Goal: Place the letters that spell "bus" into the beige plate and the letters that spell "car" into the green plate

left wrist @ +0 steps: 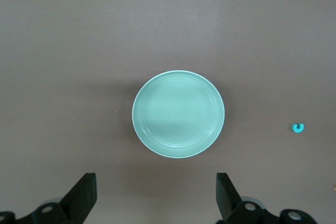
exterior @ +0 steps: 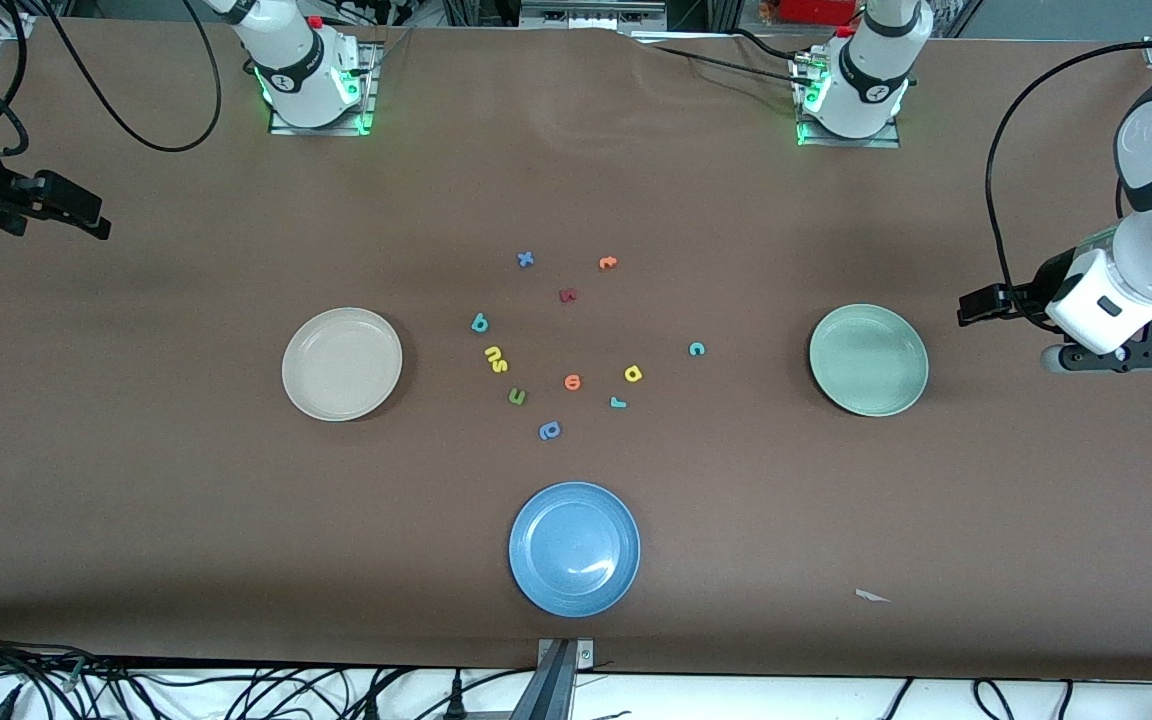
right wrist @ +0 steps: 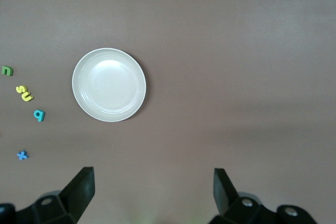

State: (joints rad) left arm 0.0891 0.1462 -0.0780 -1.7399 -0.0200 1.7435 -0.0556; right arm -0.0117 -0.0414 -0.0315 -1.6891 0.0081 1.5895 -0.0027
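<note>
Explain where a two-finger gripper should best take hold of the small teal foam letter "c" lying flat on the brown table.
Probably from straight above. The small teal foam letter "c" lies flat and alone on the table, beside the pale green plate, so its outer curved edges are free. Set one finger on the curved back and one across the open mouth.

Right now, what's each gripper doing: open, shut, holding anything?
Left gripper: open, empty, above the table near the green plate.
Right gripper: open, empty, above the table near the beige plate.
</note>
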